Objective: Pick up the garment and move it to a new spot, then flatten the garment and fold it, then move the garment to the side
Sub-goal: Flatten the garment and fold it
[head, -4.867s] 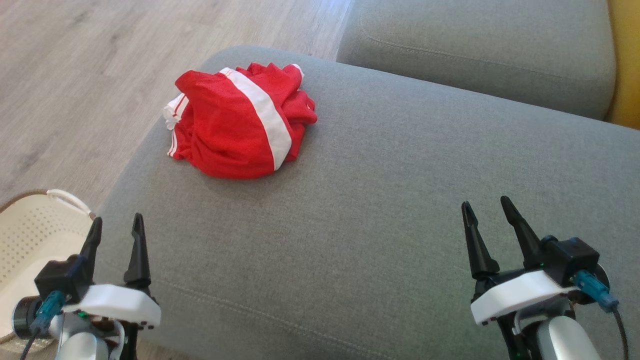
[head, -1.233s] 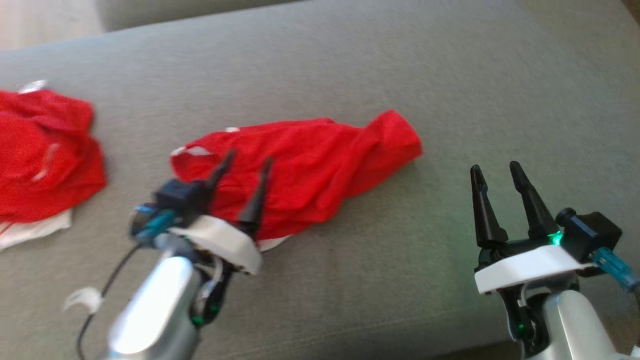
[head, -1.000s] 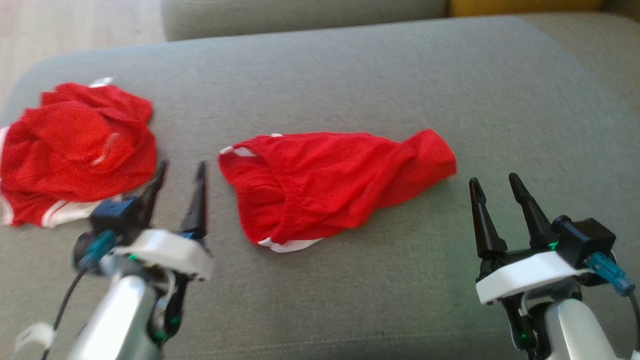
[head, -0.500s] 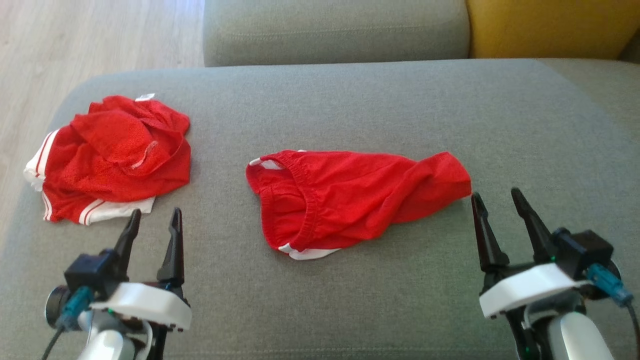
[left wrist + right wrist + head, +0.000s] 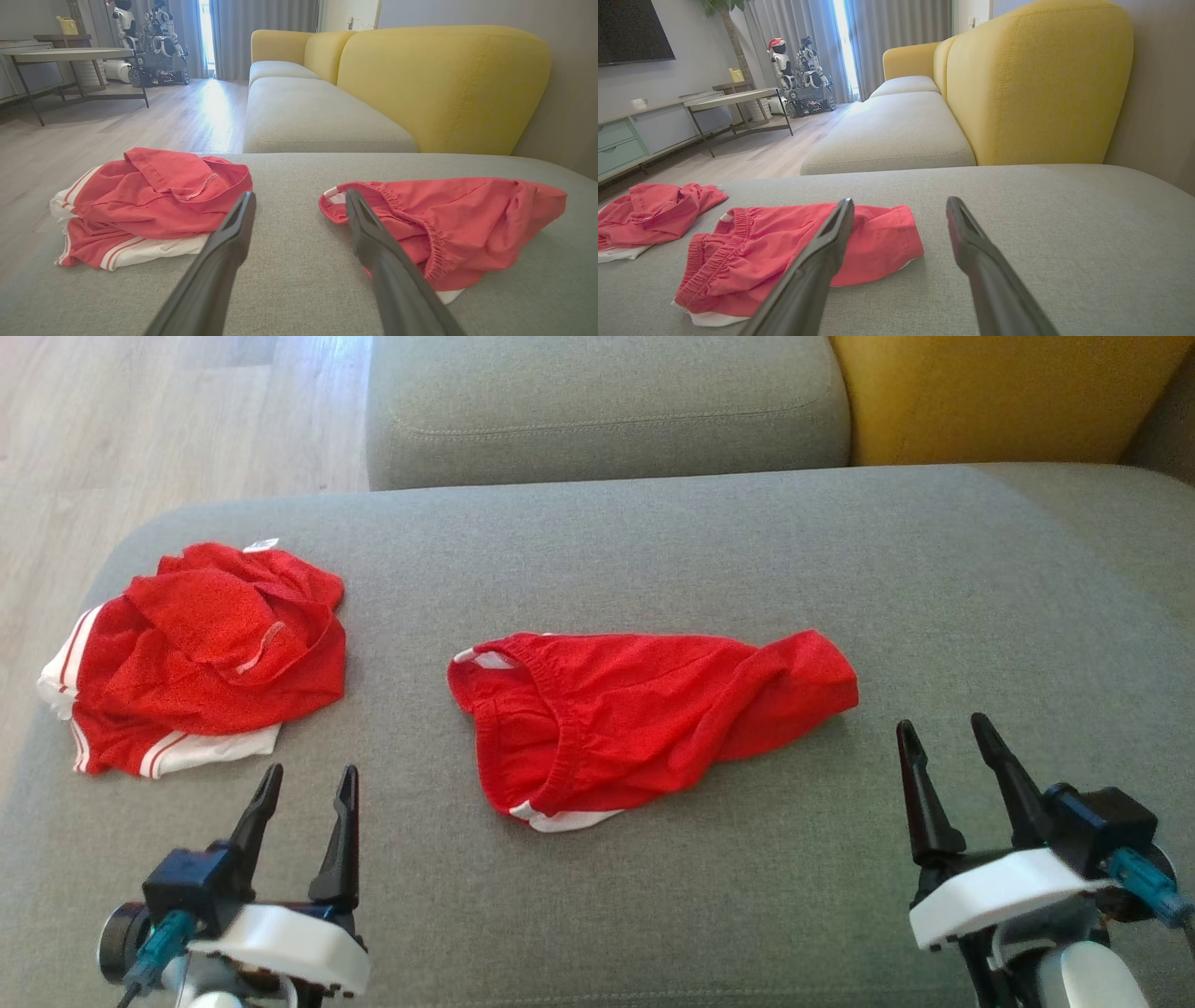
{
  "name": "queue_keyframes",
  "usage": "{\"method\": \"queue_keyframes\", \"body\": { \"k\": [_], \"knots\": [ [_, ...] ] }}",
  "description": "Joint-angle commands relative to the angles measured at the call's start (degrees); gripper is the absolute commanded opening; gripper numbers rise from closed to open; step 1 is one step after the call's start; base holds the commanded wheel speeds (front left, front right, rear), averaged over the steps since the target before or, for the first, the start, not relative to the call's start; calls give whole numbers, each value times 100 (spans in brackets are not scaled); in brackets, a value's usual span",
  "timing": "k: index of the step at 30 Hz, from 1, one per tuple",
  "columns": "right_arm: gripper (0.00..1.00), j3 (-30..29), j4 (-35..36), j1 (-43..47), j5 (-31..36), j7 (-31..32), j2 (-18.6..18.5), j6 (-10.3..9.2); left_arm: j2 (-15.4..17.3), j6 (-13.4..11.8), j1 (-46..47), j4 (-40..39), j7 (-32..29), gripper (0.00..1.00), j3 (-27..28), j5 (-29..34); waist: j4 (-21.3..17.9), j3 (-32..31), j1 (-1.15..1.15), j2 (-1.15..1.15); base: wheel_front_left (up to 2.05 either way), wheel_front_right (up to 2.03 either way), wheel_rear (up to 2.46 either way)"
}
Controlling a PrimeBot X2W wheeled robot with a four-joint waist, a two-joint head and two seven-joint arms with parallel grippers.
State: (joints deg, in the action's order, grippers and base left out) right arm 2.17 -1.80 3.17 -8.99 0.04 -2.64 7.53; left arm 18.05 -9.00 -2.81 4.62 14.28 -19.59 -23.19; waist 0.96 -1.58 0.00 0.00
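no readable text, labels or signs

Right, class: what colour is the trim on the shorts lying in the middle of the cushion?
White trim on red shorts; the head view shows it best.

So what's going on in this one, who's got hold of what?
Nothing is held right now. The left gripper and right gripper are both open and empty, at the near edge of the grey sofa cushion. The red shorts lie rumpled in the middle of the cushion between the two grippers, not yet flattened or folded. A bunched red and white garment sits apart from them on the robot's left end of the cushion.
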Motion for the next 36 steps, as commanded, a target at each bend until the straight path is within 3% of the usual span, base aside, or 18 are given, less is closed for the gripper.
{"method": "queue_keyframes", "body": {
  "k": [1, 24, 28, 36],
  "knots": [
    [100, 104, 226, -100, 33, 12, -23, -4, 116, 24, 238, -190, 72, 100, 239, 62, -16, 4, 0, 0, 0, 0, 0],
    [100, 110, 275, -108, -8, 45, -23, -4, 111, 80, 464, -144, 28, 100, 67, 110, 31, 116, 0, 0, 0, 0, 0],
    [100, 134, 311, -189, -36, 32, -23, -4, -15, 341, 889, -29, -45, 100, -222, 157, 40, 332, 0, 0, 0, 0, 0],
    [100, 368, 189, -459, -163, -82, -23, -4, -398, 1193, 1626, 920, -460, 100, -1048, 96, -181, 755, 0, 0, 0, 0, 0]
  ]
}}
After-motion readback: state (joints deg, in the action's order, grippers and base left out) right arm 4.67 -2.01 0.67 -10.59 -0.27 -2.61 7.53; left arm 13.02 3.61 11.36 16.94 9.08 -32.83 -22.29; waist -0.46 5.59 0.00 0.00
